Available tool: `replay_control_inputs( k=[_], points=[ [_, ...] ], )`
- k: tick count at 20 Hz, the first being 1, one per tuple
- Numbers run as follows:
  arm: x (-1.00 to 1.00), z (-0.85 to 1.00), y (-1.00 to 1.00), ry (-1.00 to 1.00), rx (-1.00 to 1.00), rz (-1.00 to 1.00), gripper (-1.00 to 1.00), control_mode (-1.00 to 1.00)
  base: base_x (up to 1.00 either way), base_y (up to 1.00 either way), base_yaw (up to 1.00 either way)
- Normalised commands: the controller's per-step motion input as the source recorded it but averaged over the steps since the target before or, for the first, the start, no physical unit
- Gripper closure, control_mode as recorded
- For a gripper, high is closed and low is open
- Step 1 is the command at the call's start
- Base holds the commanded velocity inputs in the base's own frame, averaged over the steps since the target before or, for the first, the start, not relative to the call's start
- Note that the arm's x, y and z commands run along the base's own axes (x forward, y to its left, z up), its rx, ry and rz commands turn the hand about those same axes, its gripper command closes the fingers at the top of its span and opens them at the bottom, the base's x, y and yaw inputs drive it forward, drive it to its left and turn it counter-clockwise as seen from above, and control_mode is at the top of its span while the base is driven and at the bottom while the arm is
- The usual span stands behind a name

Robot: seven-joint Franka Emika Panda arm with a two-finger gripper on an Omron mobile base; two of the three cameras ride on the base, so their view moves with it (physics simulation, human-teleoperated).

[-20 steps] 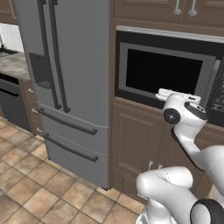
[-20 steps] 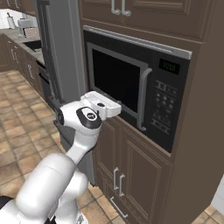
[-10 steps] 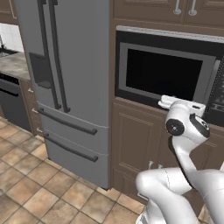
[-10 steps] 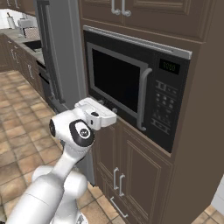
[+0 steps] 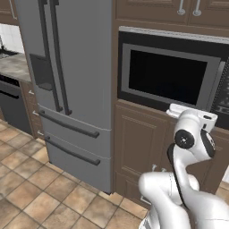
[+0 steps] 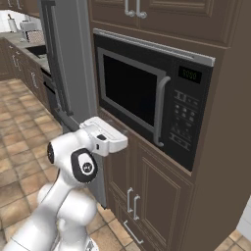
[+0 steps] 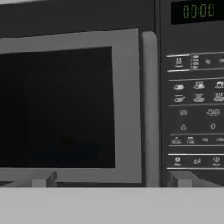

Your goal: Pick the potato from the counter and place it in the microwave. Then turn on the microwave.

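Before the built-in microwave (image 6: 147, 98), door shut, the pincer (image 7: 109, 179) hangs with tips wide apart and empty, squared to the door handle (image 7: 149, 109), likely to go on to the buttons; potato unseen

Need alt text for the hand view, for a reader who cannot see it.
Close view of the microwave, door shut: grey-framed dark glass, its vertical grey door handle at right, then the button panel under a green clock display reading zeros.

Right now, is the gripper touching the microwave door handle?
Apart. In the hand view the open gripper faces the microwave; the handle stands beyond its fingertips, with nothing between them.
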Motion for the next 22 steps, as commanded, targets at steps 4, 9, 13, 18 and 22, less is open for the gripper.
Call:
replay_control_inputs(
  k=[4,9,13,18,22],
  points=[
    [-0.47,0.00,-0.21,-0.01,0.00,0.00,-1.00,-1.00,0.00,0.00,0.00],
    [-0.41,0.00,-0.33,-0.01,0.00,0.00,-1.00,-1.00,0.00,0.00,0.00],
    [-0.29,0.00,-0.35,0.00,0.00,0.00,-1.00,-1.00,0.00,0.00,0.00],
    [-0.20,0.00,-0.33,-0.01,0.00,0.00,-1.00,-1.00,0.00,0.00,0.00],
    [-0.20,-0.02,-0.30,-0.01,0.00,0.01,-1.00,-1.00,0.00,0.00,0.00]
  ],
)
